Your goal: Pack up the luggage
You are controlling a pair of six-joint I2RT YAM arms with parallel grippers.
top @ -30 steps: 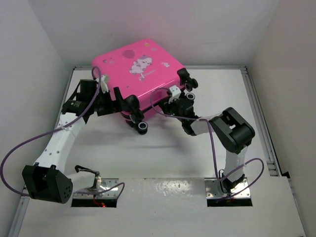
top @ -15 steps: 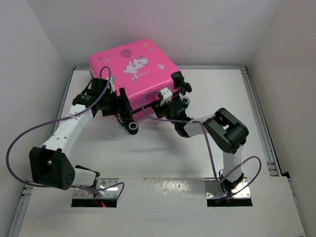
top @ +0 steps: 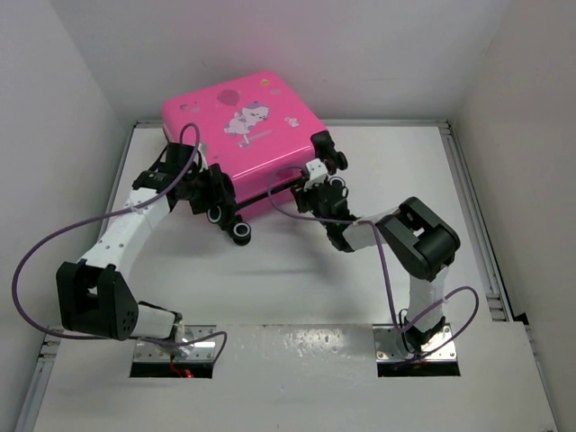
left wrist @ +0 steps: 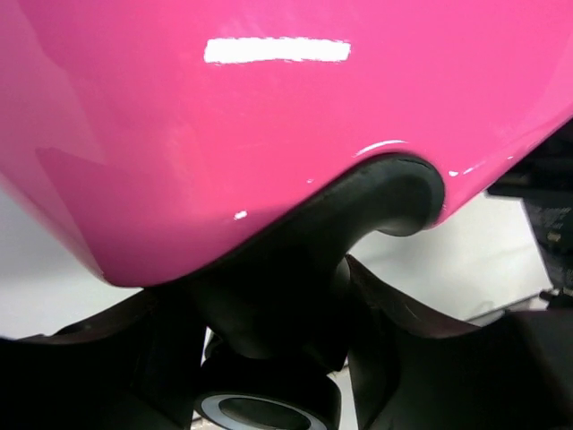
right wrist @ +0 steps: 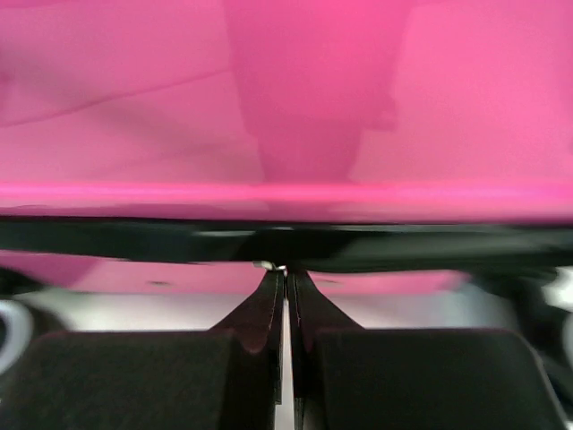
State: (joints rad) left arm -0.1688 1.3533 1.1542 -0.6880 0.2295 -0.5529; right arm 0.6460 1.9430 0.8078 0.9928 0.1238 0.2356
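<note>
The luggage is a closed pink hard-shell suitcase with a white cartoon print. It lies flat at the back left of the table, slightly tilted. My left gripper is at its near left corner. In the left wrist view the fingers sit on both sides of the black wheel bracket, with the wheel below and the pink shell above. My right gripper is at the near edge. In the right wrist view it is pinched on a small metal zipper pull at the black zipper trim.
The white table is boxed in by white walls on the left, back and right. A metal rail runs along the right edge. Another black wheel sticks out toward me, and one sits just right of my right gripper.
The luggage has shifted slightly left, and both grippers are still at it. In the last half second my right gripper slid slightly right along the near edge.
</note>
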